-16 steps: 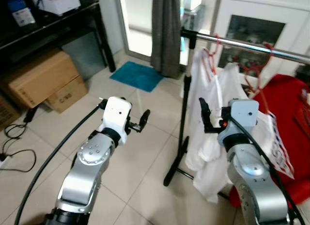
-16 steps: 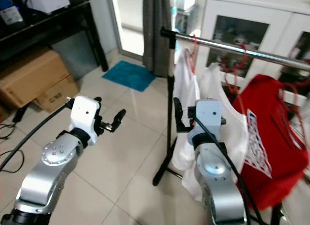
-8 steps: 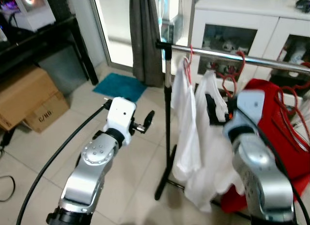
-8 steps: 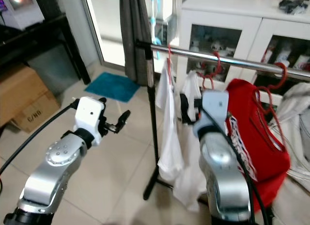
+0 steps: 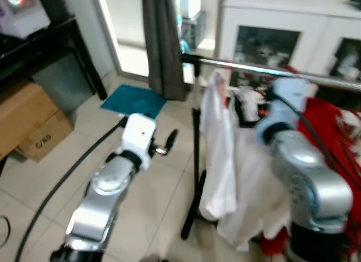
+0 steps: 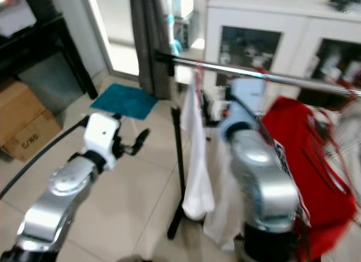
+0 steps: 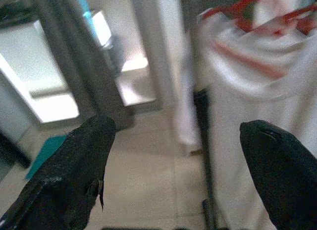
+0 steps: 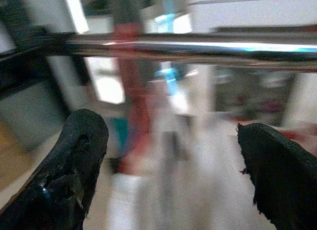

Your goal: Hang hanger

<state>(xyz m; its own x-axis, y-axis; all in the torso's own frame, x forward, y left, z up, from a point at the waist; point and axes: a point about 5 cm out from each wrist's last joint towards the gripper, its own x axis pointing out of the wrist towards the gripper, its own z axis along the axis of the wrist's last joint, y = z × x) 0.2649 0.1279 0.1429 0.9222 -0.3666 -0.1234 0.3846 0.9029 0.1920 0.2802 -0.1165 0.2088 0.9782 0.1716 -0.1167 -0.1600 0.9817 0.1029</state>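
Observation:
A steel clothes rail (image 5: 242, 67) runs across on a black stand (image 5: 196, 160). White garments (image 5: 219, 154) hang from it on red hangers (image 7: 237, 22), with a red garment (image 5: 327, 118) further right. My right gripper (image 5: 246, 108) is raised close under the rail, among the white garments. In the right wrist view it is open (image 8: 168, 127), the rail (image 8: 198, 44) crosses just beyond it and a blurred red hanger part (image 8: 131, 91) hangs between its fingers. My left gripper (image 5: 170, 139) is held out left of the stand, open (image 7: 176, 128) and empty.
Cardboard boxes (image 5: 34, 126) sit on the floor at the left under a black shelf (image 5: 51, 42). A teal mat (image 5: 134, 101) lies by a grey curtain (image 5: 163, 42). A white cabinet (image 5: 271, 25) stands behind the rail. Tiled floor (image 5: 152, 205) is open left of the stand.
The camera has swung, so the whole scene shifted. My right arm has risen from the white garments' middle up to just under the rail. The left arm has moved too, staying at about the same height.

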